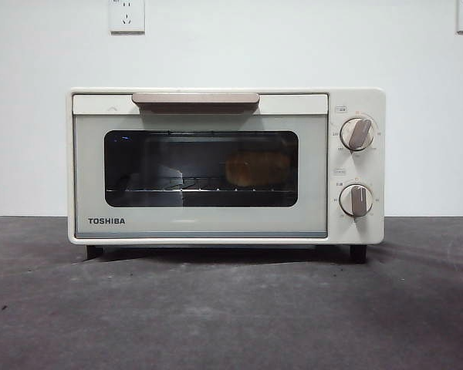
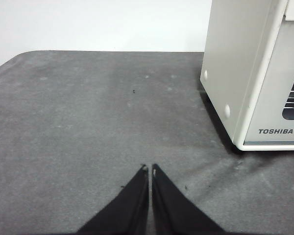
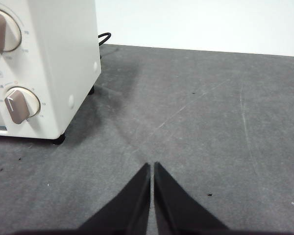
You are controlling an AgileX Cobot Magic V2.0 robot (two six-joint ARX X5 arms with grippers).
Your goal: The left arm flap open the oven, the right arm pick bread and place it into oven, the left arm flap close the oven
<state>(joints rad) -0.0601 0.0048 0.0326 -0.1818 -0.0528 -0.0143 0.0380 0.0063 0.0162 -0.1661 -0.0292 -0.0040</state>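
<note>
1. The left gripper hangs over bare table beside the oven, jaws pressed together, holding nothing.
2. The right gripper waits likewise on the knob side, closed and empty.
3. The oven door is shut; the bread sits inside on the rack, right of centre.
4. All three steps look done; probably nothing remains but keeping clear.
</note>
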